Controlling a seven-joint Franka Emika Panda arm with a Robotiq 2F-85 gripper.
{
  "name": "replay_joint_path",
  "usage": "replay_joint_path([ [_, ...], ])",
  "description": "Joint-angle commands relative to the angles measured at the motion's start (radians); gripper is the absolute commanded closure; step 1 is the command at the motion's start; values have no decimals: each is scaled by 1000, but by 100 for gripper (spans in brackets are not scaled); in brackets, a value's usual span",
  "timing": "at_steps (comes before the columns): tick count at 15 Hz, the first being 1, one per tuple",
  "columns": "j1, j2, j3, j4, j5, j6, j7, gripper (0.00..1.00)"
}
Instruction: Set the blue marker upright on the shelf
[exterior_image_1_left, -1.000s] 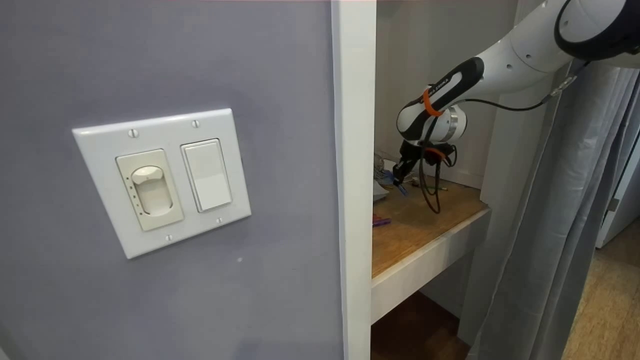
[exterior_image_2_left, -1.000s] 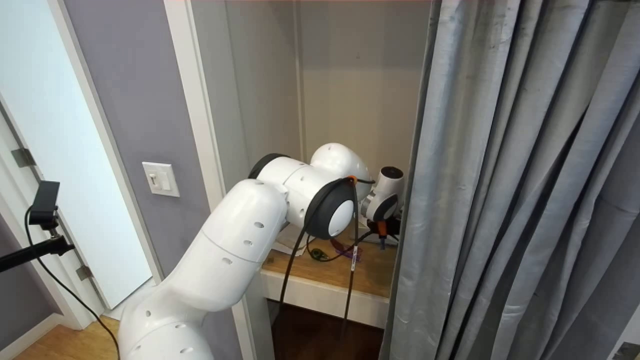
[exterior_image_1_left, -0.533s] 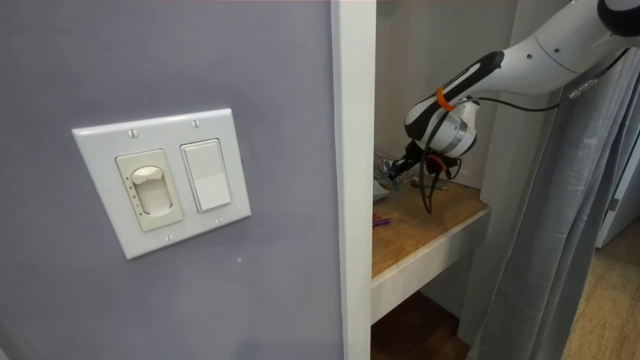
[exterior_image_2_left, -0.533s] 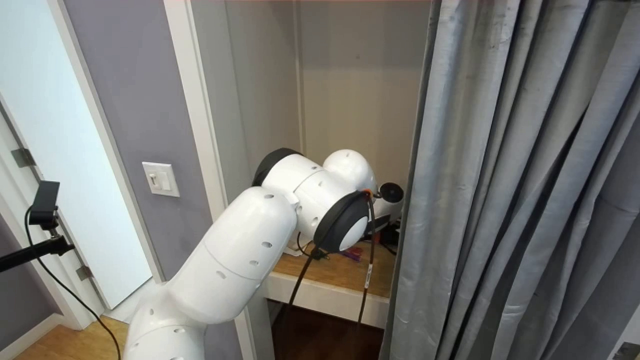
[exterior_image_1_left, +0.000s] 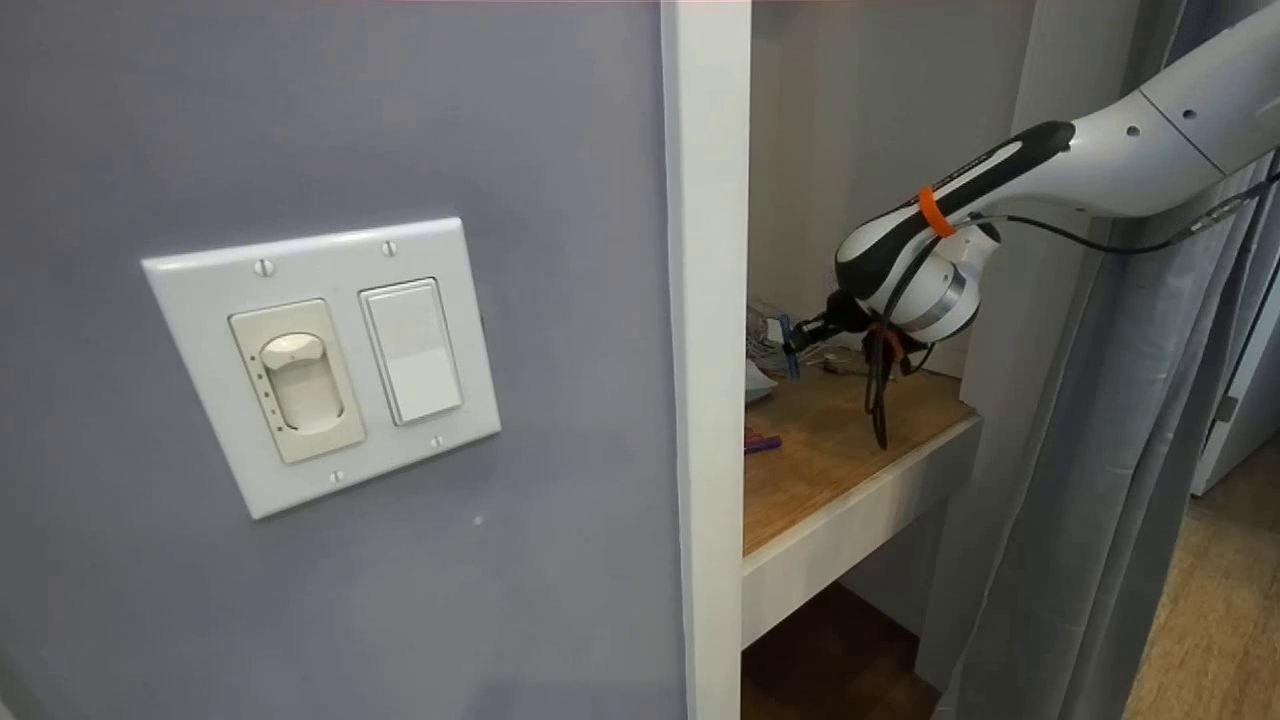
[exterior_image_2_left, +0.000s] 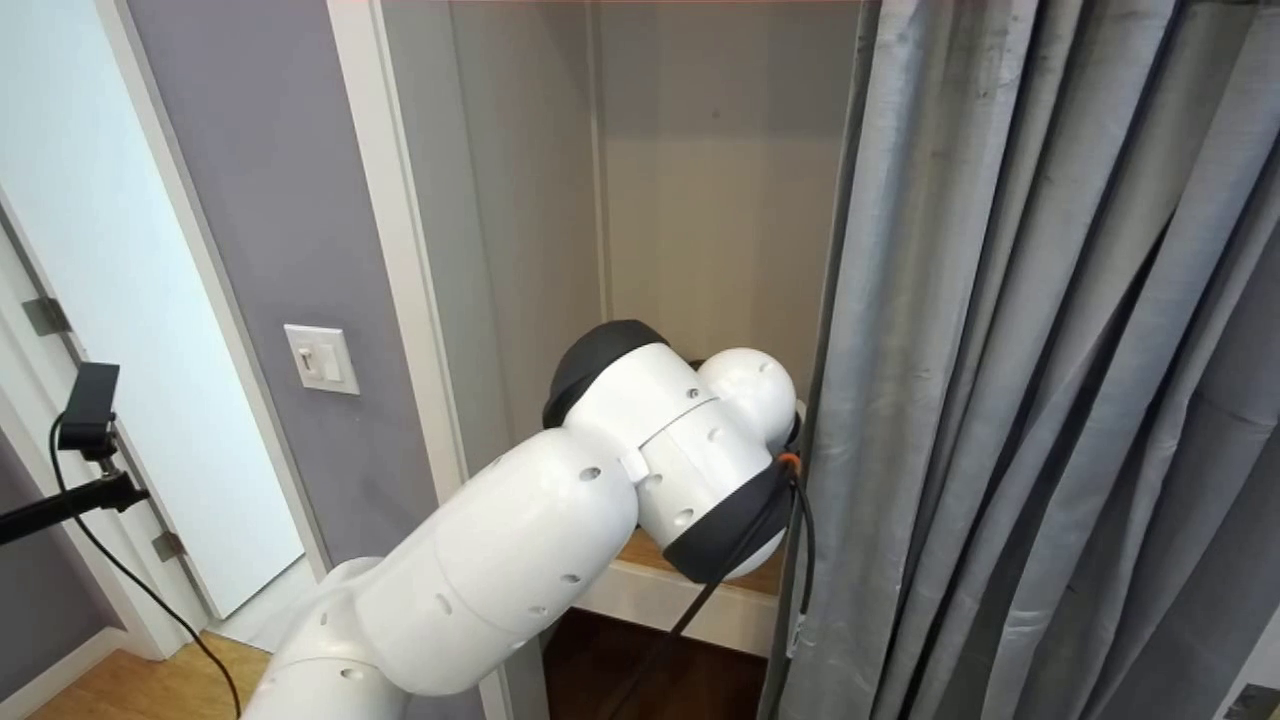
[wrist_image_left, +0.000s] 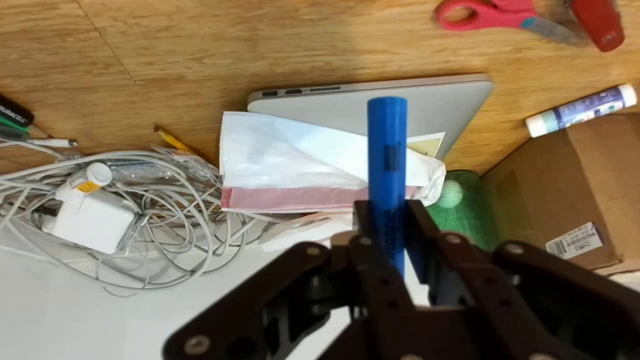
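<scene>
The jaws are grasping the blue marker (wrist_image_left: 387, 170), which is between them and almost upright; I cannot see whether it touches the desk (exterior_image_1_left: 830, 460). In the wrist view, a box (wrist_image_left: 555, 185) is right of the jaws.

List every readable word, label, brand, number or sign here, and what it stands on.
"DURACELL": black battery, wrist view, left edge.
Small emblem, no legible words: red pocketknife.
Too small or blurred to read: print on the blue marker; barcode label on the cardboard box; purple-labelled tube; white-capped bottle; lettering on the robot arm in an exterior view.
</scene>
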Motion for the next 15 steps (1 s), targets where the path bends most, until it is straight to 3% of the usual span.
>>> replay_joint_path([
  [1,-5,5,-11,-3,-118,3,109,81],
  [5,0,3,-11,-2,-119,3,116,81],
  [6,18,18,-27,13,-135,24,99,95],
  [10,19,145,-34,56,-321,137,110,95],
  [15,5,323,-26,136,-573,282,255,95],
])
